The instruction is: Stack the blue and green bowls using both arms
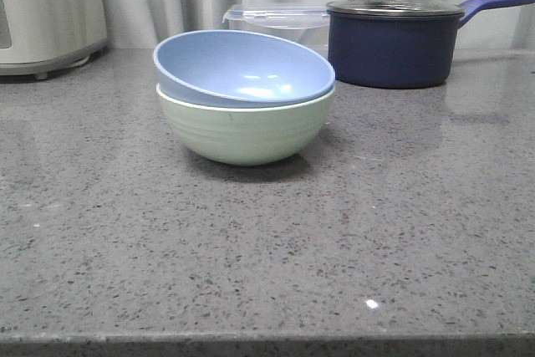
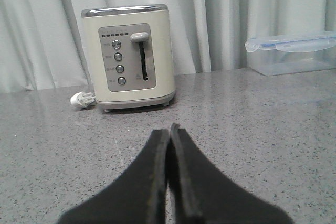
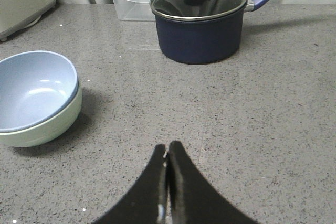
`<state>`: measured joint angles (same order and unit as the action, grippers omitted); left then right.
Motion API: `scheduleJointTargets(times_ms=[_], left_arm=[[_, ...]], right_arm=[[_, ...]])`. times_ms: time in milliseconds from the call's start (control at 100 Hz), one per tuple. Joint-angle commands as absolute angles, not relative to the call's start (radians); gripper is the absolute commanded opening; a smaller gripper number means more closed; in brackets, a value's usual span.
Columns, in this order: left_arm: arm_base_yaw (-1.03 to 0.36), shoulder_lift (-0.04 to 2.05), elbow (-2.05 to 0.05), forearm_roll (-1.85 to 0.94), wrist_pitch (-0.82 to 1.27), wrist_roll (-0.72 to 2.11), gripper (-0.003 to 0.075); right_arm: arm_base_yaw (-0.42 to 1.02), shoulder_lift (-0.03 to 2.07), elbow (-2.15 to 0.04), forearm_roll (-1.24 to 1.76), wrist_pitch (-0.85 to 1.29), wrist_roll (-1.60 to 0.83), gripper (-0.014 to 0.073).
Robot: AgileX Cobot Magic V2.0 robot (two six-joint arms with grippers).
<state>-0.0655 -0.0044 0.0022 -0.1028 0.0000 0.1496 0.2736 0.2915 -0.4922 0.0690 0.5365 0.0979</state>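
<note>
The pale blue bowl (image 1: 242, 68) sits tilted inside the mint-green bowl (image 1: 244, 131) near the middle of the grey counter. Both show in the right wrist view too, the blue bowl (image 3: 34, 87) nested in the green bowl (image 3: 47, 124). Neither arm shows in the front view. My left gripper (image 2: 169, 129) is shut and empty, low over the counter, facing the toaster. My right gripper (image 3: 167, 148) is shut and empty, over bare counter, apart from the bowls.
A dark navy lidded saucepan (image 1: 393, 43) stands at the back right, its handle (image 1: 495, 3) pointing right. A clear lidded box (image 1: 280, 22) stands behind the bowls. A cream toaster (image 1: 46, 10) stands at the back left, its plug (image 2: 81, 99) lying beside it.
</note>
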Motion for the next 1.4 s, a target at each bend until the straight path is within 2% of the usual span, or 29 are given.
scheduleJointTargets(times_ms=[0,380,760,1000,1390], left_arm=[[-0.064,-0.039,0.043,-0.108,-0.076,0.144,-0.0020],[-0.064,-0.039,0.043,-0.108,-0.076,0.144,-0.0020],[-0.064,-0.039,0.043,-0.108,-0.076,0.144,-0.0020],[-0.064,-0.039,0.043,-0.108,-0.076,0.144,-0.0020],[-0.064,-0.039,0.043,-0.108,-0.076,0.144,-0.0020]], right_arm=[[0.266,0.299,-0.518,0.064,0.459,0.087,-0.0008],[0.255,0.297,-0.457,0.064,0.423,0.087,-0.0008],[0.074,0.273,-0.280,0.064,0.239,0.087,-0.0008],[0.049,0.208,-0.109,0.044,0.000,0.087,-0.0008],[0.049,-0.015,0.027,0.013,0.011,0.087,-0.0008]])
